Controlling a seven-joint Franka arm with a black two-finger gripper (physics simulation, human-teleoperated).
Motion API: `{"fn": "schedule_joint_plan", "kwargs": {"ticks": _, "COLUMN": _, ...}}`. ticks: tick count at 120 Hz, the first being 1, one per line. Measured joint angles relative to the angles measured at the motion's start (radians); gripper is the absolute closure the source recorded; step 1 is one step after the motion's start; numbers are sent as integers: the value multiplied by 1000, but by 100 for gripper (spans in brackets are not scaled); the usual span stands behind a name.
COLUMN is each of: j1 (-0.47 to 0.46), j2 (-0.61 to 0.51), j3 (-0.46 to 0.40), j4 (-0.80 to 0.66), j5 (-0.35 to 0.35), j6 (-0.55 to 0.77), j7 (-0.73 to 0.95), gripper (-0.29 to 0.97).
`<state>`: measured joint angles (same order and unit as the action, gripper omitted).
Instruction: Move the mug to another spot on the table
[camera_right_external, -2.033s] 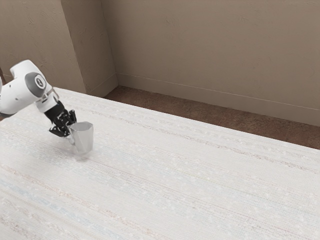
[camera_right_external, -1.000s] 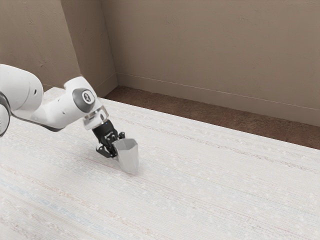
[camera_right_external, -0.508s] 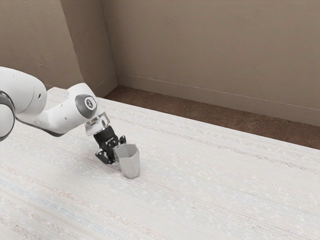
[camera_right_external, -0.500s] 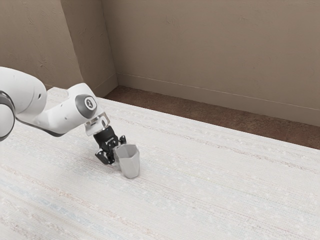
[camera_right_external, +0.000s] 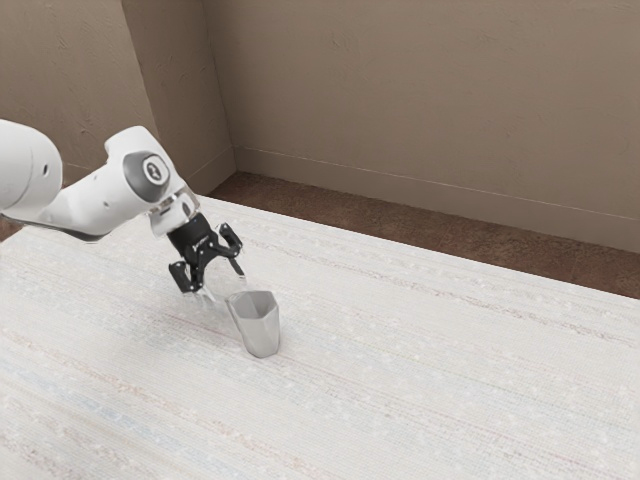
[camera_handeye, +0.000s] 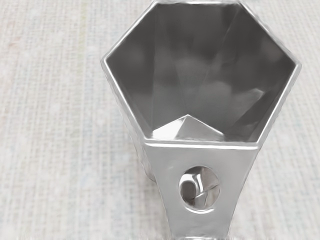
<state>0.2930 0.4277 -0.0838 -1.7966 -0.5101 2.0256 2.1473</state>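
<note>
A grey, six-sided mug (camera_right_external: 256, 323) stands upright on the pale table (camera_right_external: 420, 380), left of the middle in the exterior view. My black gripper (camera_right_external: 212, 275) hangs open just up and to the exterior view's left of the mug's rim, clear of it, with nothing between the fingers. In the wrist view I look down into the mug (camera_handeye: 200, 75), its hollow inside dark and its flat handle with a round hole (camera_handeye: 199, 189) on the side nearest my hand.
The table's far edge (camera_right_external: 420, 262) runs diagonally, with brown floor (camera_right_external: 450, 232) and beige walls beyond. A wall corner column (camera_right_external: 175, 90) stands behind the arm. Bare table surface spreads to the exterior view's right and front.
The arm carried the mug toward the exterior view's right and set it down. Since half a second ago the fingers have let go, and my hand has risen and drawn back left.
</note>
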Motion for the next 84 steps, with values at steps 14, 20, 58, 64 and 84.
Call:
{"fn": "schedule_joint_plan", "kwargs": {"ticks": 14, "j1": -6, "j2": -99, "j3": 1, "j4": -60, "j5": 4, "j6": -7, "j7": -9, "gripper": 2}}
{"fn": "schedule_joint_plan", "kwargs": {"ticks": 20, "j1": -21, "j2": -139, "j3": 0, "j4": -79, "j5": 25, "j6": -9, "j7": -25, "gripper": 2}}
{"fn": "schedule_joint_plan", "kwargs": {"ticks": 58, "j1": -151, "j2": -387, "j3": -9, "j4": -37, "j5": 423, "j6": -158, "j7": -387, "gripper": 0}}
{"fn": "schedule_joint_plan", "kwargs": {"ticks": 64, "j1": -160, "j2": -398, "j3": -14, "j4": -1, "j5": 449, "j6": -195, "j7": -445, "gripper": 0}}
{"fn": "schedule_joint_plan", "kwargs": {"ticks": 84, "j1": -191, "j2": -423, "j3": -23, "j4": 49, "j5": 486, "j6": -272, "j7": -607, "gripper": 0}}
